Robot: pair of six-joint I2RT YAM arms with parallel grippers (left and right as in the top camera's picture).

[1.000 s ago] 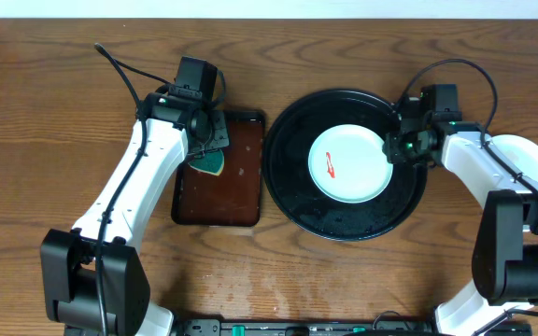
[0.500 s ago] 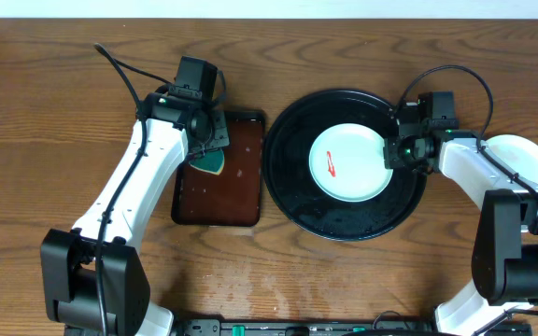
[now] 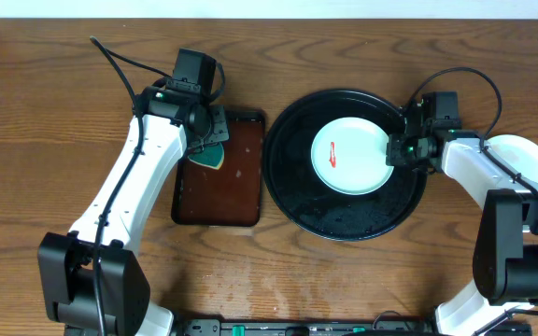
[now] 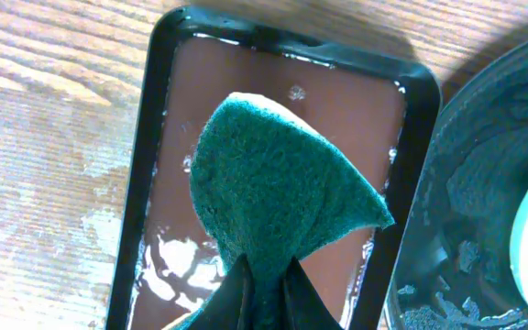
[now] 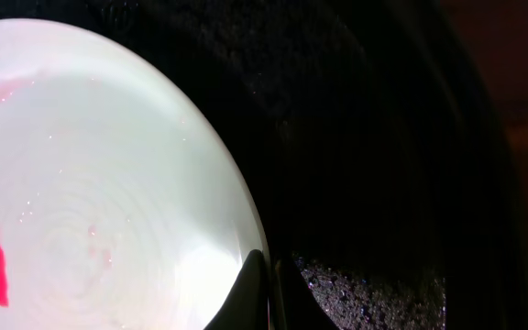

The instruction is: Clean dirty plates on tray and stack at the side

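Only the dark fingertips of the left tool [image 4: 269, 284] show, pinching a coarse green scouring pad [image 4: 278, 192], folded to a point, over the wet rectangular brown tray [image 4: 145, 183] on the wooden table [image 3: 45, 112]. On the glossy round black tray [image 3: 362, 217], beaded with water, the right tool [image 5: 269, 275] clamps the rim of a smooth pale plate [image 3: 348, 154] bearing a red smear [image 3: 332, 157]. A second plate [image 3: 530, 157] lies rightmost, half hidden by the arm.

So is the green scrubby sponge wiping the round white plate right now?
No, the green sponge hangs in the left gripper over the brown rectangular tray, apart from the white plate.
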